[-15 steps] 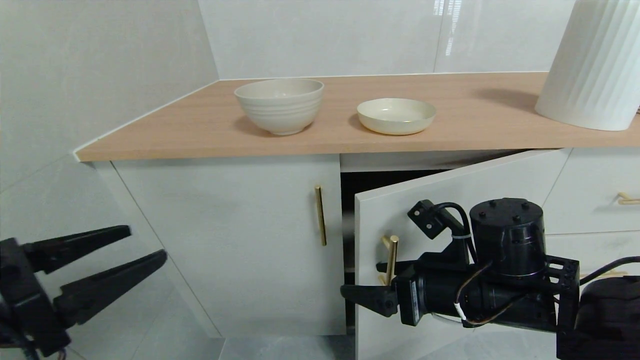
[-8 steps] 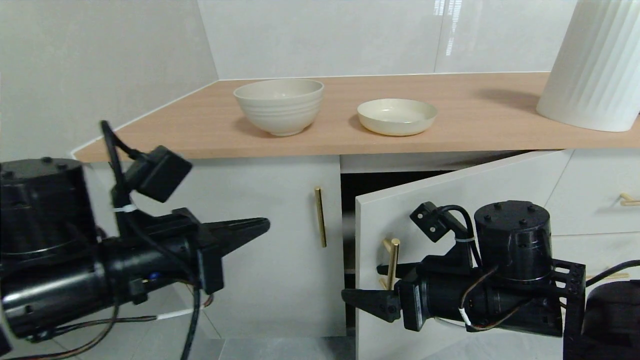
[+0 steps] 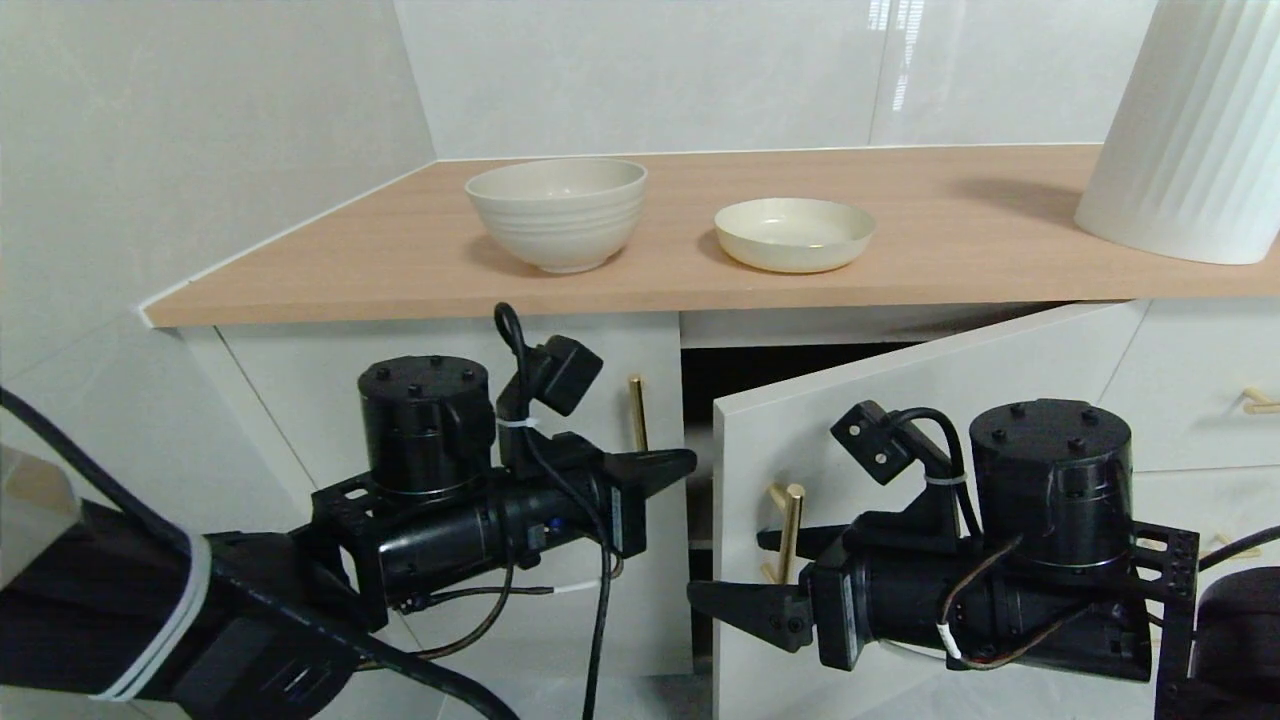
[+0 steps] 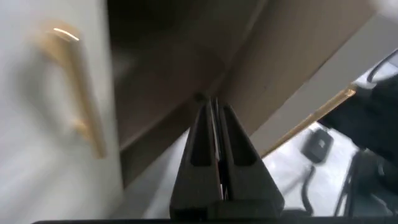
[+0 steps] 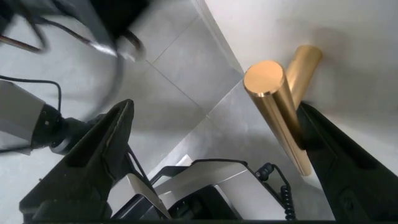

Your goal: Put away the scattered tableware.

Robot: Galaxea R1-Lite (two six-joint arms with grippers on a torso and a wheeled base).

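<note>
Cream bowl ×1, dish ×1 | left hand closed, empty | right hand spread around handle

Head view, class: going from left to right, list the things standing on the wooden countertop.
deep ribbed bowl → shallow dish → tall white fluted container

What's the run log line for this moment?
left gripper: shut, pointing at cabinet opening | right gripper: open, straddling handle of ajar door | bowl, dish: on counter
</note>
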